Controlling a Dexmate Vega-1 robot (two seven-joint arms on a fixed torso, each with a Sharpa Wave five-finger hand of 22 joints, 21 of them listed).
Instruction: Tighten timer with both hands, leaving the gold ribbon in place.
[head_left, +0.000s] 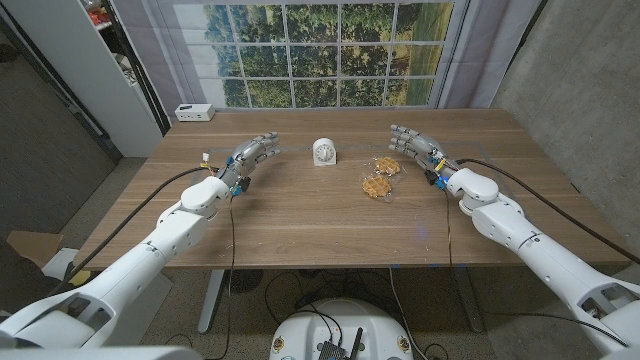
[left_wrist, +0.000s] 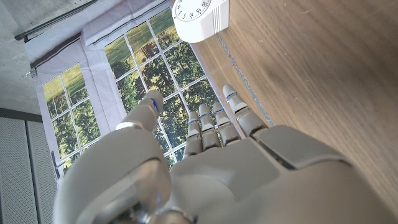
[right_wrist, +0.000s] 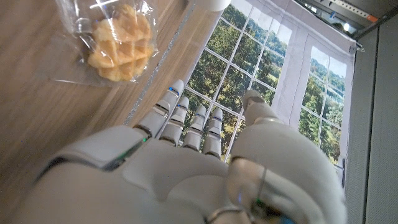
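The timer (head_left: 324, 153) is seen standing upright on the table (head_left: 300, 215), toward its far side, and it is taken here as the landmark. It is a small white plastic body with a round dial on the front; it is judged to be light, stiff and rather smooth, so it can slide or tip when it is pushed.

The left hand (head_left: 246, 160) is held to the left of the timer, apart from it, with the fingers stretched and nothing in them. The right hand (head_left: 419, 150) is held well to the right of the timer, also with fingers spread and nothing held. A clear bag of cookies (head_left: 380, 176) lies between the timer and the right hand.

The body should probably be gripped by one hand at its sides, and the dial turned by the other. A gold ribbon cannot be made out.
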